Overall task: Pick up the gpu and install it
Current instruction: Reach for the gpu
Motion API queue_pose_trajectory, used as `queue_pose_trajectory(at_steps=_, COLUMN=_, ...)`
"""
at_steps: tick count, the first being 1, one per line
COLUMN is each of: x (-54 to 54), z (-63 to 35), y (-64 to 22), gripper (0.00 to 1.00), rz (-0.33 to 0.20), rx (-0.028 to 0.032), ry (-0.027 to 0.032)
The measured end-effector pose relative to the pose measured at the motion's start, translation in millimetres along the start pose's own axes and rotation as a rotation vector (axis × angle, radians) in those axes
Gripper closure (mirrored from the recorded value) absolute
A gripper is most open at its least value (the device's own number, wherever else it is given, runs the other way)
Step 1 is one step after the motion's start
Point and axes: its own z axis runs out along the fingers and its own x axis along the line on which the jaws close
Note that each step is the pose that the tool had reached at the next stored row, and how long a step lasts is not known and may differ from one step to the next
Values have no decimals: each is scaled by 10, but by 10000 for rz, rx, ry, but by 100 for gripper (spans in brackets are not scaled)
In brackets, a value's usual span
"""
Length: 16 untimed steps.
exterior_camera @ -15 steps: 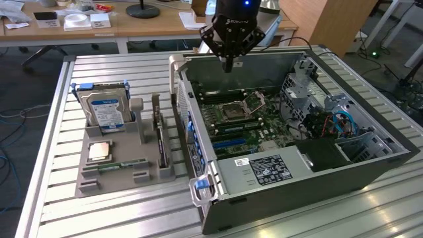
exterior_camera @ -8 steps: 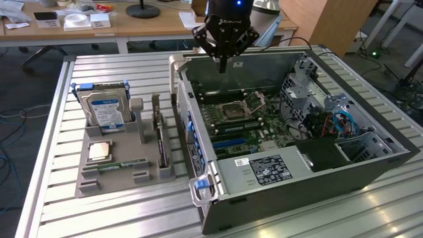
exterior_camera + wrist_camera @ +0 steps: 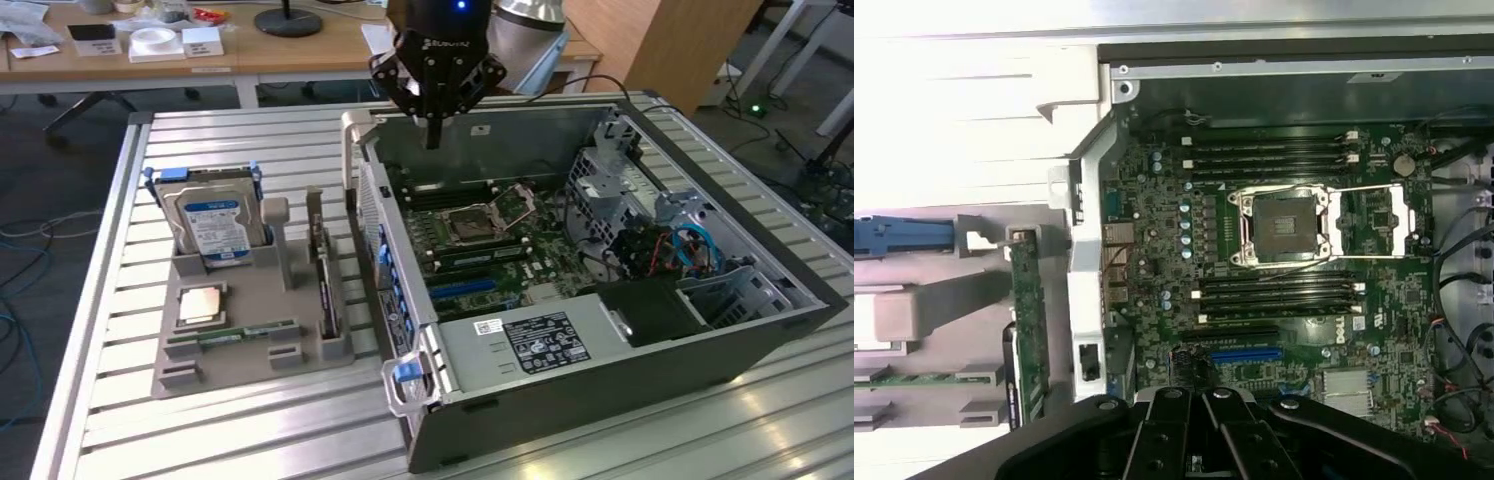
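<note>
Hovering shut and empty above case (image 3: pixel 641 385), gripper (image 3: pixel 430 140); gpu (image 3: pixel 324 290) racked at seven o'clock, exterior view. Risk: closed jaws striking card edge.

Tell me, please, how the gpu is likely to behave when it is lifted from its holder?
The gpu looks like a thin flat board, so probably stiff and light for its size. It stands on edge in slots of the holder, so a sideways push might tip or jam it. Its bare circuit face looks fragile; edges are likely the safer grip.
</note>
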Motion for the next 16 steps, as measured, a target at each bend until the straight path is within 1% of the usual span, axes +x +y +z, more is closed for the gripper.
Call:
queue_pose_trajectory(at_steps=10, x=231, z=-5, y=-17, gripper=89, rz=-1, rx=0, ry=0)
queue_pose_trajectory(at_steps=16, x=345, z=-7, y=-26, gripper=89, rz=0, rx=1, ry=0)
